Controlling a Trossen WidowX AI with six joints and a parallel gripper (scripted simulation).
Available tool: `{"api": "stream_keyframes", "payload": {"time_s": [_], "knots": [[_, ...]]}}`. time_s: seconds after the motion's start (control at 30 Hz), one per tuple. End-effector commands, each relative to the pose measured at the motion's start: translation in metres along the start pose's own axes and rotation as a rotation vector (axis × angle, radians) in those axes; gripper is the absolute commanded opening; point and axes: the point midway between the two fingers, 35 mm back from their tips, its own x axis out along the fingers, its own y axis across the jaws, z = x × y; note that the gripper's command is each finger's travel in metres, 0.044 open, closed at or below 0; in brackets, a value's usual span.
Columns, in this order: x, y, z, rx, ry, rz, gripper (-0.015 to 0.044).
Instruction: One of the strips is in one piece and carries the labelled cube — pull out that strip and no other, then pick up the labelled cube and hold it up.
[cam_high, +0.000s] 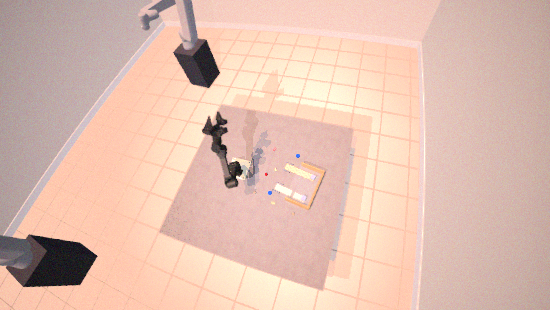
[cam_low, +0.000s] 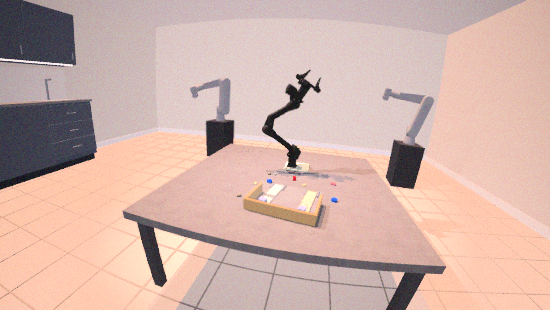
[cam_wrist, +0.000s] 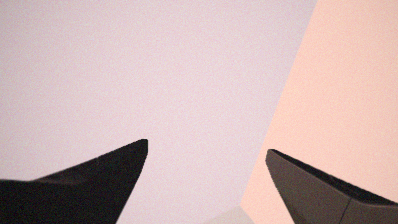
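A low wooden tray sits on the surface, walled along its far edge from the robot and partly along both sides, with the side facing the arm lacking a wall. Two strips lie in it, apart from each other and roughly parallel, both reaching out through that unwalled side. The cream-yellow strip looks like one continuous piece, and a pale lilac cube rests at its end deeper in the tray. The whiter strip shows a break, with a short separate piece beyond it bearing another lilac cube. Any label is too small to read, so which cube carries it cannot be told from that. Outside the tray, two blue bits and a red one lie on the surface. The tool is raised high, well apart from the tray, its fingers wide open with nothing between them.
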Motion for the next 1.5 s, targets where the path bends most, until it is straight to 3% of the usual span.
{"api": "stream_keyframes", "payload": {"time_s": [0.0, 0.33, 0.7, 1.13, 1.47], "knots": [[0.000, -0.002, 0.000, -0.012, 0.000, -0.005, 0.0400], [-0.001, -0.113, 0.018, -0.613, -0.023, -0.355, 0.0400], [-0.061, -0.216, 0.125, -1.134, -0.078, -0.894, 0.0400], [-0.225, -0.239, 0.267, -1.387, -0.109, -1.696, 0.0400], [-0.384, -0.188, 0.305, -1.186, -0.139, -2.282, 0.0400]]}}
